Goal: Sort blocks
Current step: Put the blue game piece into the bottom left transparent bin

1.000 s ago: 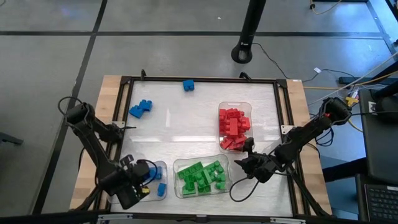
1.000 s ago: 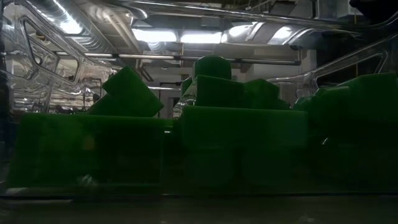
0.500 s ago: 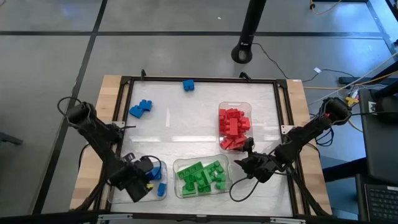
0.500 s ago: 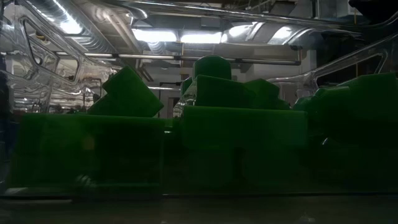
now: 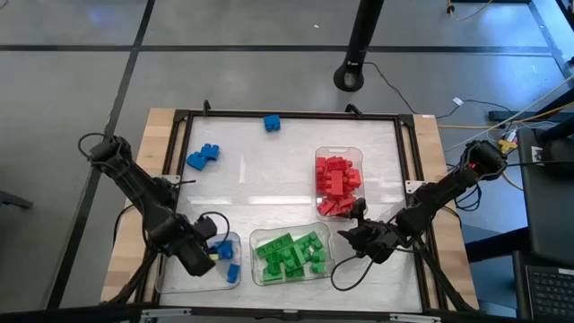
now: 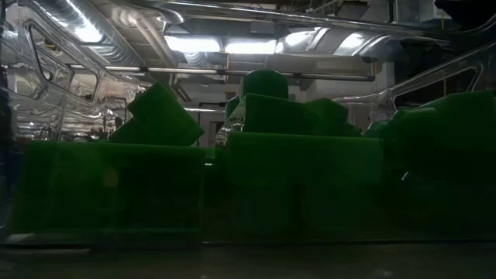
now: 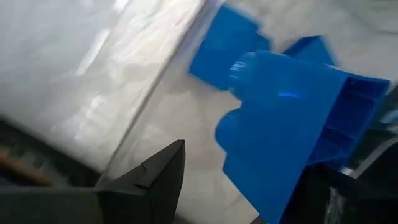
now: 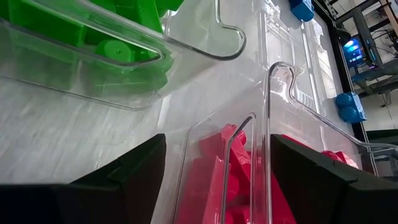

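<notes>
While our left hand (image 5: 208, 254) hangs over the clear plastic tray (image 5: 235, 239) at the worktop's near left, its fingers part-spread around a chunky blue plastic brick (image 7: 292, 130), the brick may snag and lift out; it lies tilted, long axis slanting across the tray; our right hand (image 5: 352, 236) waits wide by the red tray.

Red blocks (image 5: 336, 184), green blocks (image 5: 291, 254) fill trays; blue blocks (image 5: 204, 156) lie scattered.
</notes>
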You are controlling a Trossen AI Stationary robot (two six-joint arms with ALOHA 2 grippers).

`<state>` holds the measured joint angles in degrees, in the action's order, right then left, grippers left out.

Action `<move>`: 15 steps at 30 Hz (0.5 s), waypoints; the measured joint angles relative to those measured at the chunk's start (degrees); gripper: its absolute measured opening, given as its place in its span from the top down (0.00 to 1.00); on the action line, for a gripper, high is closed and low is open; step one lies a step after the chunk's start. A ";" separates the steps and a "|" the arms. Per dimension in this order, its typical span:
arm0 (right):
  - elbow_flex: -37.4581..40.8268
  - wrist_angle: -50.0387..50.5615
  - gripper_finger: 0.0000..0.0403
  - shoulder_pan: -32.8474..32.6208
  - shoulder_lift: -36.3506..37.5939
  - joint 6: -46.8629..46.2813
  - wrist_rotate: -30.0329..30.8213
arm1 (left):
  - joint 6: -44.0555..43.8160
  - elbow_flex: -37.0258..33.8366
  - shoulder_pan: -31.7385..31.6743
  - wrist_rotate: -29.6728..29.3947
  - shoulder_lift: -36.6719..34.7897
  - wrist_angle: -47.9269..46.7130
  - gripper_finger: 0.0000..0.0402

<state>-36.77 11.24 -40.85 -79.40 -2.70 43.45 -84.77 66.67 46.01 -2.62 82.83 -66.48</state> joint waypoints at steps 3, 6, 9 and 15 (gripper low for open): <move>0.00 -0.12 0.30 0.01 0.00 0.00 -0.11 | 3.17 0.00 -0.02 -0.68 0.00 3.10 0.47; 0.00 -0.07 0.30 0.01 0.00 0.02 -1.05 | 3.56 0.00 0.01 -1.57 0.00 2.28 0.48; 0.00 -0.09 0.30 0.01 0.00 0.02 -1.59 | 2.71 0.00 0.01 -1.63 0.00 2.34 0.49; 0.00 -0.85 0.30 0.01 0.00 0.04 -1.99 | 4.63 0.00 0.13 -0.43 -0.59 2.88 0.50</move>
<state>-36.77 10.39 -40.84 -79.40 -2.66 41.46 -80.14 66.67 46.14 -3.05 82.24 -63.60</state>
